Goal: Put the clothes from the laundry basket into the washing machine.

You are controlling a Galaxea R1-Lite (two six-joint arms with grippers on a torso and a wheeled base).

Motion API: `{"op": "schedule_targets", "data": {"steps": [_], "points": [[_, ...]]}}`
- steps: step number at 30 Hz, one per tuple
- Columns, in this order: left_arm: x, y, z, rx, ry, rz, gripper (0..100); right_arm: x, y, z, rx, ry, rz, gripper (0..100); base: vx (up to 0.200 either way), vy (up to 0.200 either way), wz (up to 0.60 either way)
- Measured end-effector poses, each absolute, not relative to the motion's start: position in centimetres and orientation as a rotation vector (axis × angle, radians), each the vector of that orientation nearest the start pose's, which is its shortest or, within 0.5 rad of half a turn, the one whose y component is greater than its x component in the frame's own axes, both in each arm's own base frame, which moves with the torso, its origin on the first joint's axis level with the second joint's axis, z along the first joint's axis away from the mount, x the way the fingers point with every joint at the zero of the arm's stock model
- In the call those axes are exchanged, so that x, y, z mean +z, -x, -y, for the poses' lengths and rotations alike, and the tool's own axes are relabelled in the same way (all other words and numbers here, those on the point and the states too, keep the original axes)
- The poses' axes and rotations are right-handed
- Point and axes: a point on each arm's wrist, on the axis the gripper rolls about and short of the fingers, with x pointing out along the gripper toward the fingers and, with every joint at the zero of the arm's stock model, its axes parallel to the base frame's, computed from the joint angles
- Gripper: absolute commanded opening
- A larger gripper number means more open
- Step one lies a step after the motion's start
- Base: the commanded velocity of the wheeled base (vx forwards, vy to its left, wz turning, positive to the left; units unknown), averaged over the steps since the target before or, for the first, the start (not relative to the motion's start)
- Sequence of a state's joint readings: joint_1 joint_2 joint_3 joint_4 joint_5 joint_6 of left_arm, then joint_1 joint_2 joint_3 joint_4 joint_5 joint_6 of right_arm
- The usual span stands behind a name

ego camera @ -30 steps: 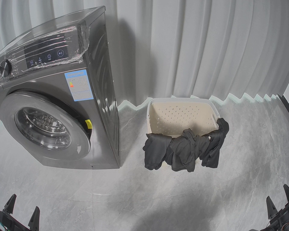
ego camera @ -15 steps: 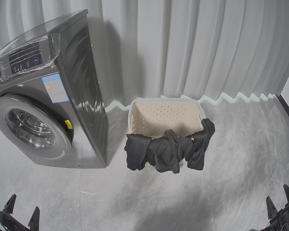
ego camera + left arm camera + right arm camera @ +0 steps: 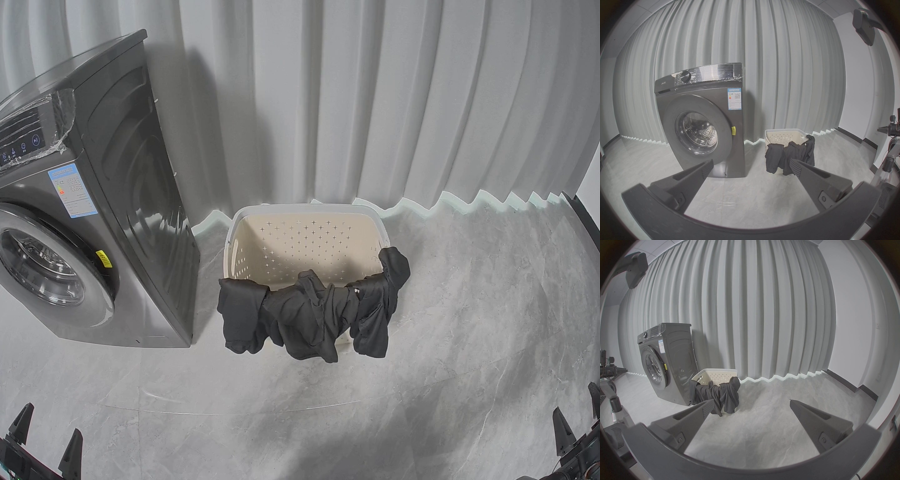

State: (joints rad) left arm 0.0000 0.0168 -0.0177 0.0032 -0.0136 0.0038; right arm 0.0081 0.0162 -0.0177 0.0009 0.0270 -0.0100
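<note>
Fingers [image 3: 690, 178] of the left gripper [image 3: 750, 164] stand spread wide with nothing between them, and the right gripper [image 3: 751, 402] is likewise released, its two fingers [image 3: 818, 424] splayed and holding nothing. In the head view the left gripper [image 3: 49, 431] sits low at the near left and the right gripper [image 3: 575, 406] low at the near right, both well apart from the laundry basket [image 3: 306, 208] and pointing out over the floor [image 3: 437, 387]. A wide stretch of grey marbled floor lies between the grippers and the basket. The basket, cream with a perforated back wall and a pale rim, stands on the floor just beside the washing machine [image 3: 125, 187], with a narrow gap between its left wall and the machine's right side panel. Its far rim sits near the hem of the white pleated curtain [image 3: 375, 94], which runs along the whole back of the room. The dark clothes [image 3: 306, 315] are draped over the basket's near rim: one bunch hangs over the near left corner, a middle bunch hangs lowest down the outer wall, and a third piece covers the near right corner and reaches up along the right rim. The machine's round door [image 3: 44, 269] is shut and faces the near left. To the right of the basket the floor runs on to a dark baseboard [image 3: 584, 215] at the side wall.
</note>
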Motion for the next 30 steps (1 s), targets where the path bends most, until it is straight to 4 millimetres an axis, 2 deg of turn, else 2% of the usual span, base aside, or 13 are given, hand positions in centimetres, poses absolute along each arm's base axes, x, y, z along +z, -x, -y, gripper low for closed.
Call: {"op": "schedule_targets", "data": {"steps": [6,21,30], "points": [[8.04,2.28,0.03,-0.014,-0.004,-0.002,100,8.06,2.29,-0.04,0.035,0.01,0.0,100,0.0,0.0,0.0],[8.04,2.28,0.03,-0.012,-0.002,-0.002,100,8.05,2.29,-0.04,0.034,0.01,0.0,100,0.2,0.0,0.0],[8.04,2.28,0.03,-0.014,-0.002,-0.002,100,8.06,2.29,-0.04,0.035,0.011,0.0,100,0.0,0.0,0.0]]}}
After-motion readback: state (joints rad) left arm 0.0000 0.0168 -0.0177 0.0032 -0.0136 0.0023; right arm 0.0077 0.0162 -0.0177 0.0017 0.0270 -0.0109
